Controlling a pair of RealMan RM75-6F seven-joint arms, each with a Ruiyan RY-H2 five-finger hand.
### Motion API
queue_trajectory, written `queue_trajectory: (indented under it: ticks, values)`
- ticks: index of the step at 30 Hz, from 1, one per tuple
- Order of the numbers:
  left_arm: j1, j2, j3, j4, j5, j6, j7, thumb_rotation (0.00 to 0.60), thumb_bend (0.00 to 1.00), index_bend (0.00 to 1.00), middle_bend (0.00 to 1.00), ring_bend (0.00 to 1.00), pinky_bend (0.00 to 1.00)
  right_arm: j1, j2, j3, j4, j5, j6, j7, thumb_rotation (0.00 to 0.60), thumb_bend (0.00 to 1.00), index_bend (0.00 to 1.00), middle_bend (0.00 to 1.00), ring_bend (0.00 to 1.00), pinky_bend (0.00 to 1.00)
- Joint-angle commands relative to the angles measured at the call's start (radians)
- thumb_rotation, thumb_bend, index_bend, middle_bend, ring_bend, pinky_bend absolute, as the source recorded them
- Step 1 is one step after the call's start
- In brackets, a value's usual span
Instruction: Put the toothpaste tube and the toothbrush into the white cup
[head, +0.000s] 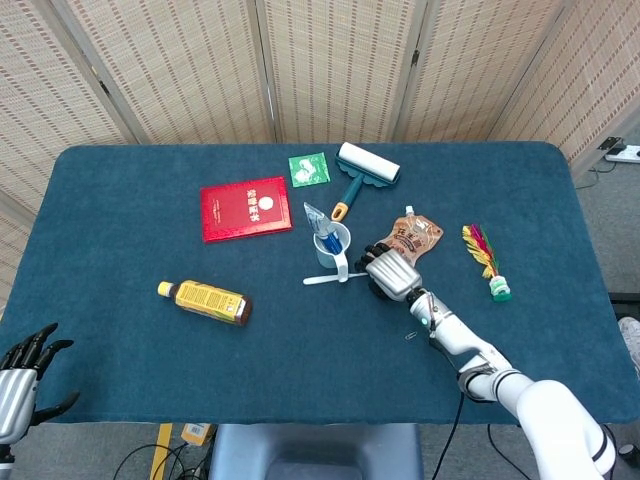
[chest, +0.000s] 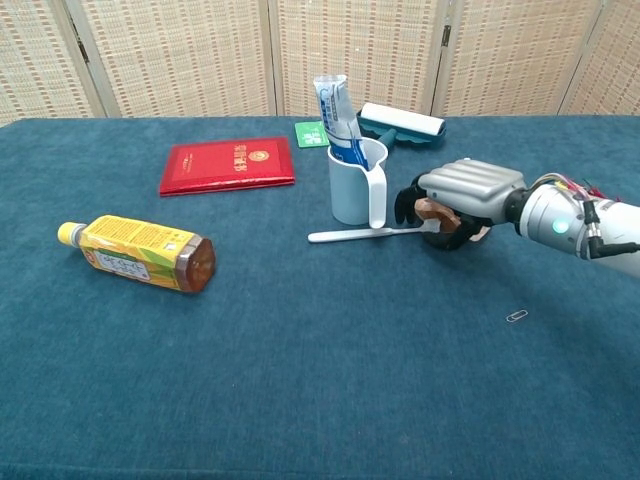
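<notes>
The white cup (head: 334, 246) (chest: 357, 184) stands upright mid-table with the blue-and-white toothpaste tube (head: 317, 223) (chest: 337, 118) upright inside it. Just in front of the cup, the white toothbrush (head: 332, 279) (chest: 362, 234) lies flat on the cloth, its head pointing right. My right hand (head: 388, 272) (chest: 456, 200) hovers low over that head end, fingers arched down with the thumb apart from them, and nothing lifted. My left hand (head: 22, 372) shows only in the head view, at the bottom left off the table, fingers spread and holding nothing.
A brown pouch (head: 416, 236) lies partly under my right hand. A lint roller (head: 364, 167) and green packet (head: 309, 169) lie behind the cup. A red booklet (head: 245, 208) and yellow bottle (head: 205, 301) are to the left. A feathered shuttlecock (head: 486, 259) and paperclip (chest: 517, 316) are to the right.
</notes>
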Motion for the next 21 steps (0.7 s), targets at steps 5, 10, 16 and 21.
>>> queue_trajectory:
  ticks: [5,10,16,21]
  values:
    - [0.001,-0.003,0.000,0.004,-0.003,-0.002,0.000,0.600,0.22,0.27,0.11,0.14,0.20,-0.019,0.012,-0.028,-0.007,-0.026,0.041,0.021,0.600,0.42,0.36,0.35,0.17,0.22]
    - [0.001,-0.005,0.003,0.008,-0.003,-0.006,0.000,0.600,0.22,0.27,0.11,0.14,0.20,-0.053,0.055,-0.069,-0.061,-0.056,0.081,0.015,0.600,0.44,0.36,0.35,0.17,0.22]
    - [0.000,-0.010,0.003,0.011,-0.001,-0.008,-0.001,0.600,0.22,0.27,0.11,0.14,0.20,-0.100,0.122,-0.118,-0.163,-0.104,0.168,0.011,0.600,0.44,0.36,0.35,0.17,0.22]
    - [-0.003,-0.011,0.003,0.009,-0.001,-0.013,0.004,0.600,0.22,0.27,0.11,0.14,0.20,-0.124,0.177,-0.159,-0.265,-0.151,0.227,0.015,0.600,0.44,0.36,0.36,0.17,0.22]
